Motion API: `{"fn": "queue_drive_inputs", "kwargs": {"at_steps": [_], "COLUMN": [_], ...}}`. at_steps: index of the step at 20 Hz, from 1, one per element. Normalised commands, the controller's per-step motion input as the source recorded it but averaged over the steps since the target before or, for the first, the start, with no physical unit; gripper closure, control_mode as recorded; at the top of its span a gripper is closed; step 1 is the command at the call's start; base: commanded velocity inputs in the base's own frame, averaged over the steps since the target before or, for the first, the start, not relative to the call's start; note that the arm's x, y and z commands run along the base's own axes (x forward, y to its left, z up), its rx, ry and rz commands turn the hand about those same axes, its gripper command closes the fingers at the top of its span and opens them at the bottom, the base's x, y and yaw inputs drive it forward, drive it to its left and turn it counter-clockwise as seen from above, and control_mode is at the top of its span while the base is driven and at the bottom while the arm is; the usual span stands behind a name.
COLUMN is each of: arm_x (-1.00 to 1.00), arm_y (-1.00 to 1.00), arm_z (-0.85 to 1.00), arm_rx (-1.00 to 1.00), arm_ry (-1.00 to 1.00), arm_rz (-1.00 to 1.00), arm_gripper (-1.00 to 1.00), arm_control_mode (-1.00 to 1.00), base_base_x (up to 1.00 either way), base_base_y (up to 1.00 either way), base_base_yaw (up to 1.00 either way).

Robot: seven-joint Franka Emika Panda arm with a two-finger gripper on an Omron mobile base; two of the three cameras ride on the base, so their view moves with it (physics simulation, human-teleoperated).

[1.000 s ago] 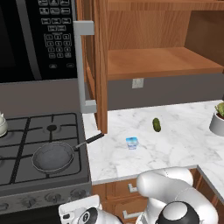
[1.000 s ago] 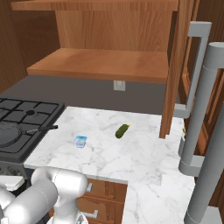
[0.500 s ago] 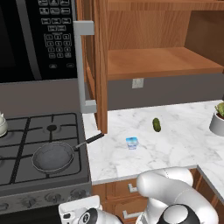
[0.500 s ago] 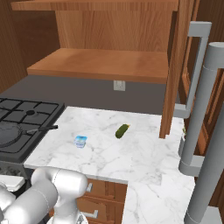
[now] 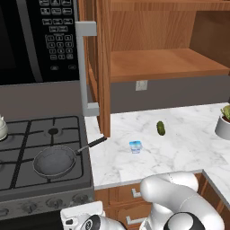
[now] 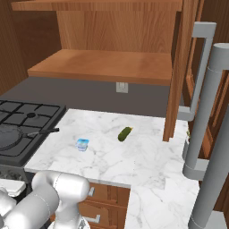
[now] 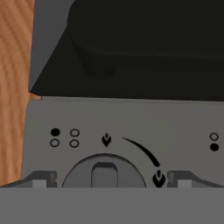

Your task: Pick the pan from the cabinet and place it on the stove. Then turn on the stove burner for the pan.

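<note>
- You have the pan (image 5: 54, 161) sitting on the stove (image 5: 27, 134), on the front grate near the stove's right edge.
- Its thin black handle (image 5: 92, 145) points right and away from you, and its tip reaches over the edge of the marble counter (image 5: 179, 148).
- From the right base view you see the same pan (image 6: 8, 136) at the left edge of the picture, with its handle lying toward the counter.
- The cabinet (image 5: 148, 45) above the counter stands open; its door (image 5: 96, 63) with the long grey bar handle swings out toward you, and the wooden shelf (image 5: 161, 63) inside is bare.
- In the hand view your gripper (image 7: 111, 180) faces the grey front panel of the stove, with one round knob (image 7: 104, 173) straight ahead between the two finger tips (image 7: 39, 180).
- The fingers stand wide apart, one on each side of the knob, and they hold nothing; you cannot tell from these pictures whether they touch it.
- Small flame marks and a curved line are printed around that knob, and dot marks sit to either side.
- On the counter you see a small blue and white cup (image 5: 135, 146) and, farther back, a green pickle (image 5: 160, 128), well apart from the pan.
- A black microwave (image 5: 40, 36) hangs above the stove, and a potted plant (image 5: 223, 123) stands at the counter's far right.
</note>
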Motion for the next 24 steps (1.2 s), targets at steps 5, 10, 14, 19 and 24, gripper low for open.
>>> {"fn": "queue_drive_inputs", "kwargs": {"at_steps": [5, 10, 14, 19, 24], "arm_x": [0.01, 0.02, 0.0, 0.0, 0.04], "arm_y": [0.01, 0.01, 0.0, 0.0, 0.03], "arm_z": [0.0, 0.02, 0.04, 0.01, 0.0], "arm_rx": [0.01, 0.0, 0.0, 0.0, 0.0], "arm_ry": [0.0, 0.0, 0.0, 0.0, 0.0], "arm_rz": [0.0, 0.0, 0.0, 0.0, 0.0], "arm_gripper": [-1.0, -1.0, -1.0, -1.0, 1.0], "arm_control_mode": [-1.0, -1.0, -1.0, -1.0, -1.0], "base_base_x": [0.0, 0.0, 0.0, 0.0, 0.0], "base_base_y": [0.0, 0.0, 0.0, 0.0, 0.0], "base_base_yaw": [0.0, 0.0, 0.0, 0.0, 0.0]}}
